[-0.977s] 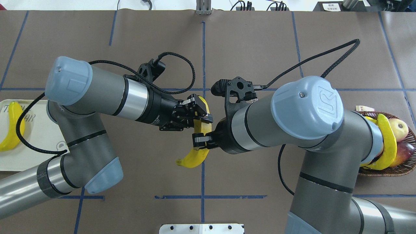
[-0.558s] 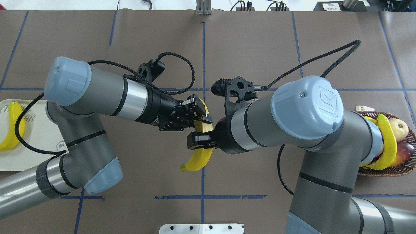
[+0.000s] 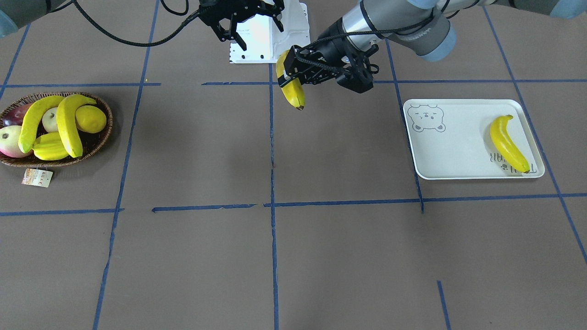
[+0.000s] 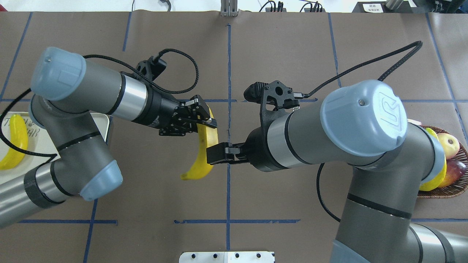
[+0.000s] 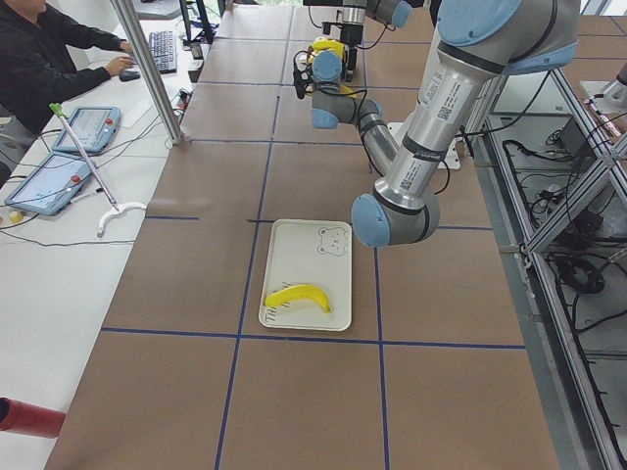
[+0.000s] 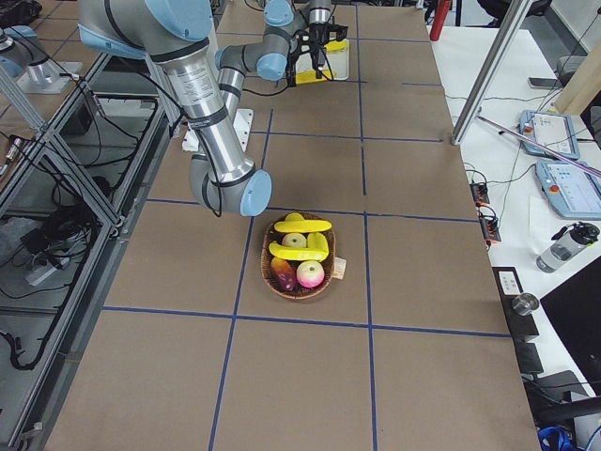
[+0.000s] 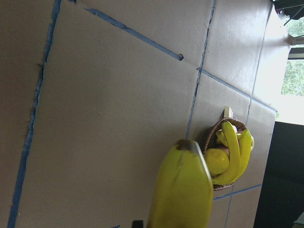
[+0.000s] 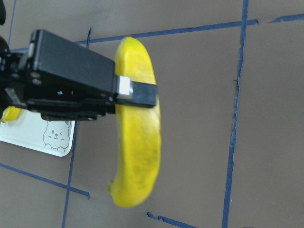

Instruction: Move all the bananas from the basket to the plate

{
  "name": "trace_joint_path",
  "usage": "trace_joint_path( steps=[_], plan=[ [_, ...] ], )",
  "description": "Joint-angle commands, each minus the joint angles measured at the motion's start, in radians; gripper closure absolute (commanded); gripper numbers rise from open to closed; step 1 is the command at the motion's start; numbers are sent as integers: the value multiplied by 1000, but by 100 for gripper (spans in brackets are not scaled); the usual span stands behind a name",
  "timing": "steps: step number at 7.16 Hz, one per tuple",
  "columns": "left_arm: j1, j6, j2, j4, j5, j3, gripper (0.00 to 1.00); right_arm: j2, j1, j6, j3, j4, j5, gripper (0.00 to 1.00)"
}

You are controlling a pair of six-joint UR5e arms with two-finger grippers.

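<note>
My left gripper [image 4: 206,122] is shut on the upper part of a yellow banana [image 4: 202,157] and holds it above the table near the centre line. It shows in the front view [image 3: 290,73] with the banana [image 3: 293,91] hanging down, and in the right wrist view [image 8: 137,142]. My right gripper [image 4: 214,154] is open beside the banana; the front view [image 3: 250,30] shows its fingers spread and empty. One banana [image 3: 506,143] lies on the bear-face plate [image 3: 458,151]. Two bananas [image 3: 69,123] lie in the wicker basket [image 3: 87,155].
The basket also holds a lemon [image 3: 91,118], a starfruit [image 3: 48,146] and apples [image 3: 9,140]. Its paper tag [image 3: 36,178] lies beside it. A white mounting block [image 4: 226,256] sits at the robot's base. Blue tape lines cross the brown table.
My right gripper has opened and let go of the banana. My left gripper has carried the banana to the left, toward the plate side.
</note>
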Motion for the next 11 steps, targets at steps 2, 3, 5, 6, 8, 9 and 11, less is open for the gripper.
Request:
trace_joint_path(
  steps=[2, 3, 5, 6, 8, 9, 11],
  plan=[
    [-224, 303, 211, 205, -123, 2, 100, -29, 56, 0, 18, -7, 0, 1],
    [-264, 401, 341, 206, -120, 6, 100, -55, 85, -1, 20, -12, 5, 1],
    [-269, 475, 516, 205, -31, 12, 100, -95, 105, 0, 29, -17, 3, 1],
    [-266, 527, 563, 205, -23, 28, 100, -112, 108, 0, 38, -17, 2, 1],
    [-263, 557, 577, 203, 44, 123, 100, -142, 119, 0, 50, -17, 2, 1],
    [-263, 558, 568, 202, 49, 150, 100, -181, 129, -1, 76, -17, 5, 1],
    [-263, 616, 565, 186, 46, 153, 1, -218, 145, -1, 101, -18, 11, 1]
  ],
)
